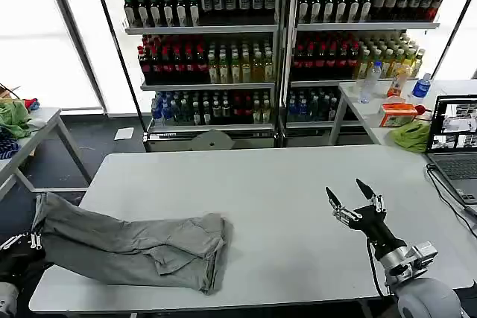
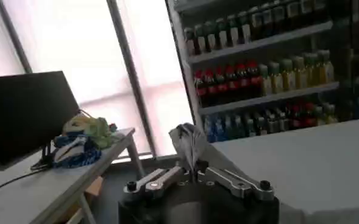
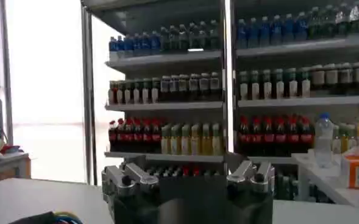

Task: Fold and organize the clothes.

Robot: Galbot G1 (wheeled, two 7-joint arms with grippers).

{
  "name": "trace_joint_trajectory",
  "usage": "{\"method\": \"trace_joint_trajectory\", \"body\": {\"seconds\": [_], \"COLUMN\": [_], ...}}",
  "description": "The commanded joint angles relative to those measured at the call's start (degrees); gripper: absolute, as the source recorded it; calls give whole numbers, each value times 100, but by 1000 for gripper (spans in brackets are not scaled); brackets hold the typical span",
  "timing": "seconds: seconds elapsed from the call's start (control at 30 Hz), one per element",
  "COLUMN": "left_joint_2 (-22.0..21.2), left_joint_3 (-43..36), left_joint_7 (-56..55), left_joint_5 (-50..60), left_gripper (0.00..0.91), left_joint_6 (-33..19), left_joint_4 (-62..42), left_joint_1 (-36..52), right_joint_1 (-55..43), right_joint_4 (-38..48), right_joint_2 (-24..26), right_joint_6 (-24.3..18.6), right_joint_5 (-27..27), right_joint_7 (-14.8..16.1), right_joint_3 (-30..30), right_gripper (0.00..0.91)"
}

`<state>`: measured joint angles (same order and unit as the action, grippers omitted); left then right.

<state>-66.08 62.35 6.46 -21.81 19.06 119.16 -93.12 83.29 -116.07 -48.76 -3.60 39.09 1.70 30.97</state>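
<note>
Grey shirt (image 1: 134, 247) is lying crumpled and half-folded on the near left part of the white tabletop (image 1: 276, 199), with its left end held up in the air at the corner. The left pincer (image 1: 22, 242) sits right at that corner, and in the left wrist view (image 2: 192, 173) its fingers are pinched together on a bunched-up bit of the fabric. The right pincer (image 1: 349, 195) hangs over the right side of the tabletop, well apart from the shirt, fingers spread apart and gripping nothing. Behind it all there's shelving (image 1: 283, 35) packed with bottles, plus a laptop (image 1: 455, 147) at the right edge.
</note>
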Motion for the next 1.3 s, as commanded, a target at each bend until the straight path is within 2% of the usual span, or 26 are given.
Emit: {"method": "trace_joint_trajectory", "body": {"seconds": [0.03, 0.23, 0.47, 0.67, 0.97, 1.3], "left_joint_2": [154, 120, 149, 125, -429, -541], "left_joint_3": [-1099, -1704, -2223, -2641, -3283, -3709], "left_joint_7": [-394, -736, -1016, -1124, -1414, -1584], "left_joint_5": [-528, -1240, -1881, -1820, -1852, -1837], "left_gripper": [10, 10, 10, 10, 10, 10], "left_joint_6": [577, 954, 1017, 1060, 1127, 1120], "left_joint_4": [817, 1009, 1056, 956, 688, 518], "left_joint_1": [58, 274, 331, 351, 608, 725], "right_joint_1": [106, 216, 275, 338, 536, 552], "right_joint_4": [-76, -72, -3, 60, 40, -3], "right_joint_2": [-20, -81, -89, -49, -18, -49], "right_joint_6": [-14, -145, -187, -250, -288, -256], "right_joint_5": [-22, -73, -90, -77, -73, -78], "right_joint_7": [-1, 8, 25, 33, 112, 133], "right_joint_3": [34, 99, 106, 152, 368, 378], "right_gripper": [907, 907, 907, 907, 907, 907]}}
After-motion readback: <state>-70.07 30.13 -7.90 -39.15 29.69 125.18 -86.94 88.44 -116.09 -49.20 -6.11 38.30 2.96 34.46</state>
